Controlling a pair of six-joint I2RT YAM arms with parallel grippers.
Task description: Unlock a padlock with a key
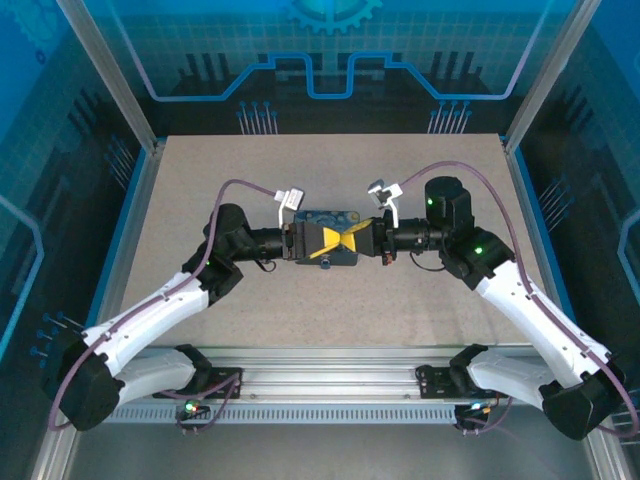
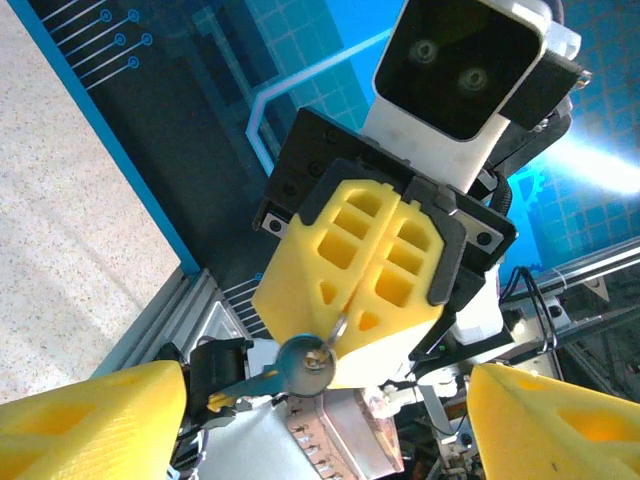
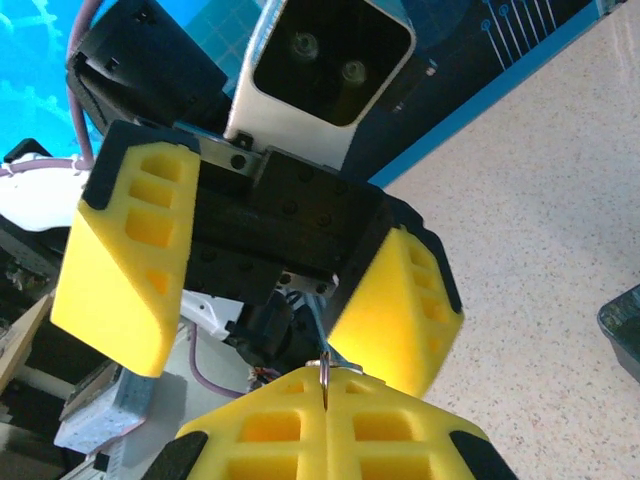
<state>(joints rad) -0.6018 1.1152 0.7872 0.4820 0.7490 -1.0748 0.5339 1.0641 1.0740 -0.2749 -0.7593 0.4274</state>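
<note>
Above the dark blue box (image 1: 327,216), the right gripper (image 2: 340,335) is pinching the key while the left gripper (image 3: 250,330) is gaping wide around it, possibly risking a swing or slip from that slender hold.

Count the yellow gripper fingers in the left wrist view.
4. Two of the left gripper sit apart at the bottom corners; two of the right gripper are pressed together at centre. None looks hidden.

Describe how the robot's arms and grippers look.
The left arm and right arm have white links, black joints, purple cables and green lights. The left gripper and right gripper are black with yellow, cut-out wedge fingers and a white camera housing.
</note>
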